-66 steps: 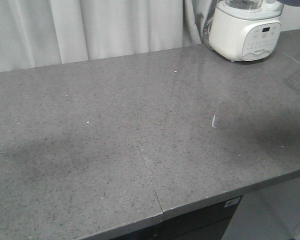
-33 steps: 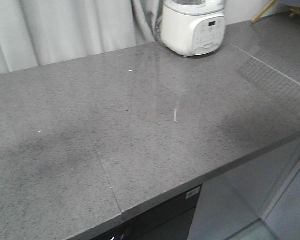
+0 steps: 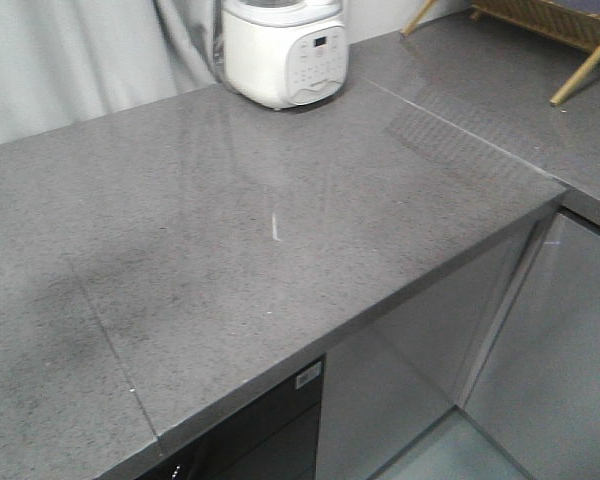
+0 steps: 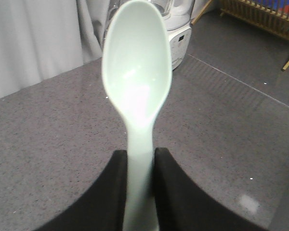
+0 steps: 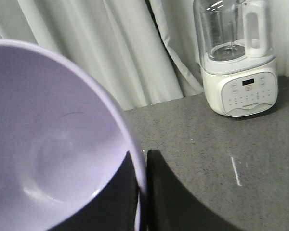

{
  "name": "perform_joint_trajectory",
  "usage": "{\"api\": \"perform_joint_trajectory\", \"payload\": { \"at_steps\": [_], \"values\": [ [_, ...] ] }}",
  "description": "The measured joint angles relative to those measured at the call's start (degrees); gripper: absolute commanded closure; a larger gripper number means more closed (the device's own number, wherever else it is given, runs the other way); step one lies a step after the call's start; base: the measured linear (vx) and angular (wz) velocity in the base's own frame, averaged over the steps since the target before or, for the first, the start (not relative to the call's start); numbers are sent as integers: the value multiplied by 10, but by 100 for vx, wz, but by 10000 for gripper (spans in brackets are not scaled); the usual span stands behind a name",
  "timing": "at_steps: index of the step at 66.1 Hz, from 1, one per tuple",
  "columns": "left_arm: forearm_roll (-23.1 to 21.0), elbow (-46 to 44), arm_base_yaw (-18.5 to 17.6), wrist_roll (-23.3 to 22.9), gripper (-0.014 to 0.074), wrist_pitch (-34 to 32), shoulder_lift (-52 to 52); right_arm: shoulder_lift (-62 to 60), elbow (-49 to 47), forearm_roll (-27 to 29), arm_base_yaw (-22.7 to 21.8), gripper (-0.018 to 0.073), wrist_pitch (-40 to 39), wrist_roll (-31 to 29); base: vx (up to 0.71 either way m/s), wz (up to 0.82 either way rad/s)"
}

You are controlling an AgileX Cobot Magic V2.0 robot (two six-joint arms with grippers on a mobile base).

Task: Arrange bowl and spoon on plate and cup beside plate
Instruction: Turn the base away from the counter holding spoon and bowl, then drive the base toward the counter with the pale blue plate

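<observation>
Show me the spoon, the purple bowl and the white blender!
spoon [image 4: 137,72], left wrist view, middle of its oval head.
bowl [image 5: 53,149], right wrist view, inside its hollow.
blender [image 3: 285,60], front view, its white base.

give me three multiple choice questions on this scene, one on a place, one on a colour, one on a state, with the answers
1. Where does the white appliance stand?
A. at the back of the counter, by the curtain
B. on the floor
C. on a chair

2. What colour is the spoon in the left hand?
A. red
B. pale mint green
C. black

3. What state is the right hand in?
A. open and empty
B. shut on the rim of the bowl
C. shut on a cup

Answers:
1 A: the front view shows it on the counter's far edge, in front of the curtain.
2 B: the left wrist view shows a pale green head and handle clamped in the hand.
3 B: the right wrist view shows the lavender rim pinched in the hand.
</observation>
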Motion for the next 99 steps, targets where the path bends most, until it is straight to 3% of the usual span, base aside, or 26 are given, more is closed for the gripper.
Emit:
{"api": "perform_joint_trajectory", "payload": {
  "at_steps": [99],
  "values": [
    [0, 0, 0, 0, 603, 0, 0, 0, 0, 0, 0, 565, 0, -1, -2, -30]
  ]
}}
